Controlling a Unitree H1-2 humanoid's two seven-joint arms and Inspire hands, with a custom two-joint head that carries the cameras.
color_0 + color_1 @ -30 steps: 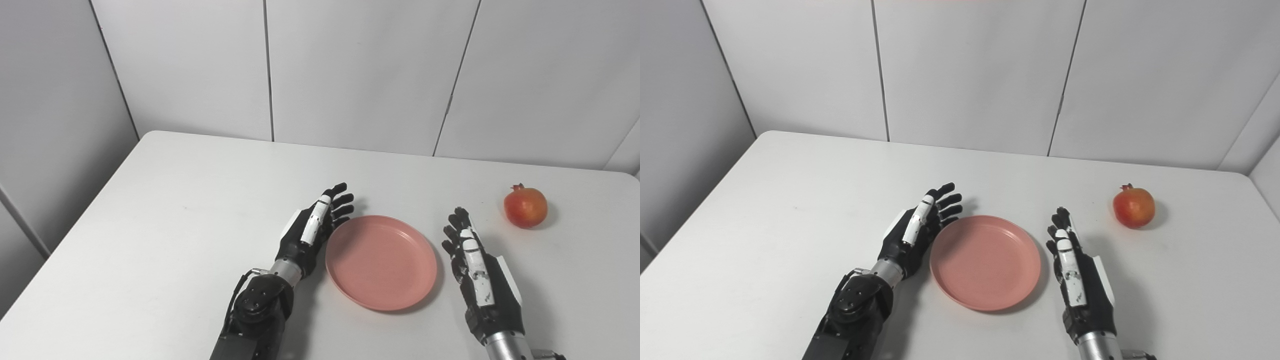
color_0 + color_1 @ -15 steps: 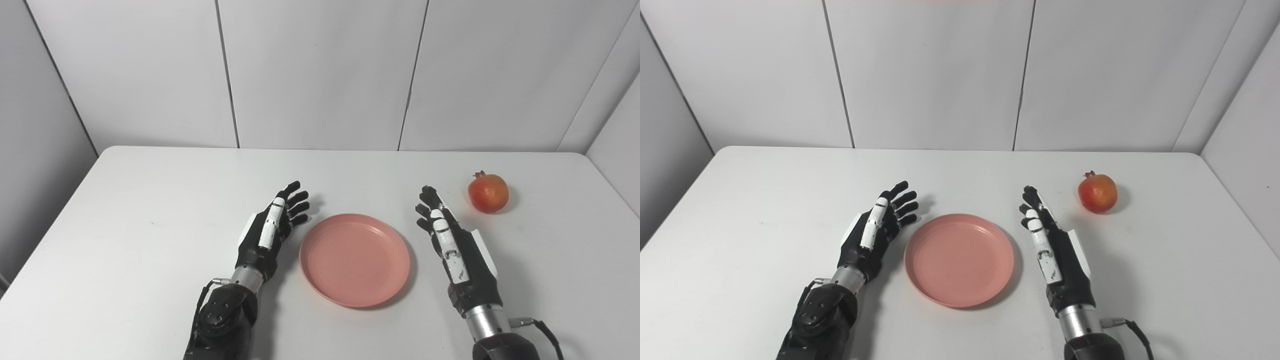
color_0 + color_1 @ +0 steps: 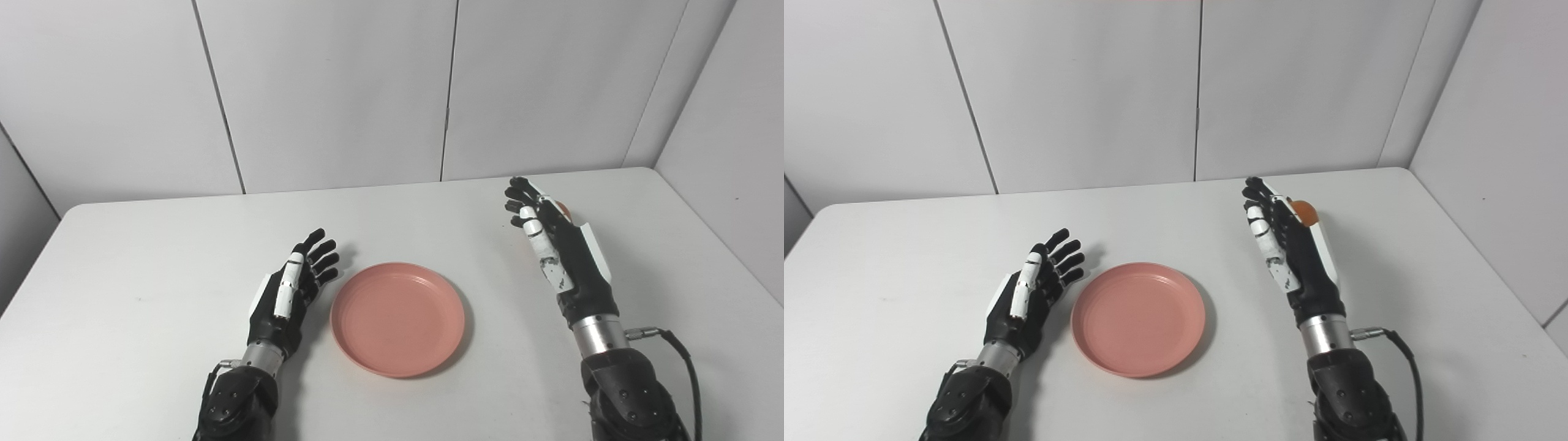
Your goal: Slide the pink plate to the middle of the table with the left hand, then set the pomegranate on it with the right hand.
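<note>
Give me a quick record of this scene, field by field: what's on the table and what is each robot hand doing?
Table: white, walled by pale panels
Plate: pink plate, empty, near the table's middle
Fruit: pomegranate, mostly hidden behind the right hand, only an orange-red sliver shows
Left hand: left hand, open, beside the plate's left rim, holding nothing
Right hand: right hand, fingers extended, reaching in front of the pomegranate; contact cannot be told
Fruit on plate: not yet
</note>
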